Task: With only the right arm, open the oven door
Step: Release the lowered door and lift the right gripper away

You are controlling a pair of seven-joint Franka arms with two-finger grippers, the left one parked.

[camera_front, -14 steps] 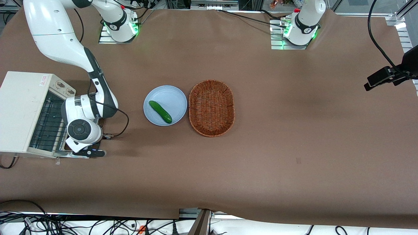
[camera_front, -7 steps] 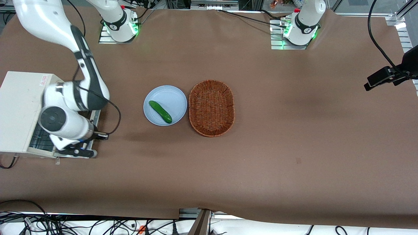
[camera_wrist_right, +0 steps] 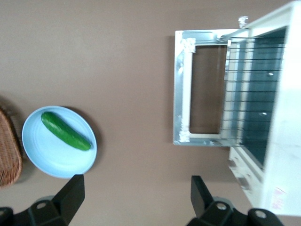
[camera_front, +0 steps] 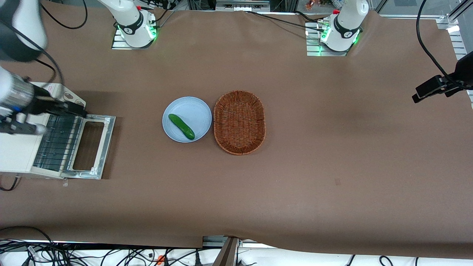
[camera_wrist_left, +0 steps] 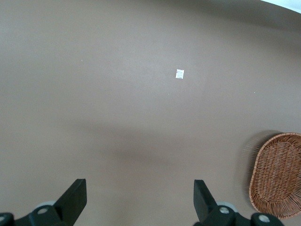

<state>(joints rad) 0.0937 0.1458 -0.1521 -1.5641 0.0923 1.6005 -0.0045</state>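
The oven door lies folded down flat on the table in front of the white toaster oven; its silver frame and glass window face up. The oven's wire rack shows in the opening. The right arm is raised high above the oven, clear of the door. Its gripper is open and holds nothing. In the right wrist view the open gripper hangs far above bare table, with the open door and oven below.
A light blue plate with a green cucumber sits beside the door, toward the parked arm's end. A brown wicker basket stands next to the plate. The plate and cucumber also show in the right wrist view.
The right arm has lifted up and away from the door's front edge. The door, covered by the wrist before, now lies fully uncovered and flat.
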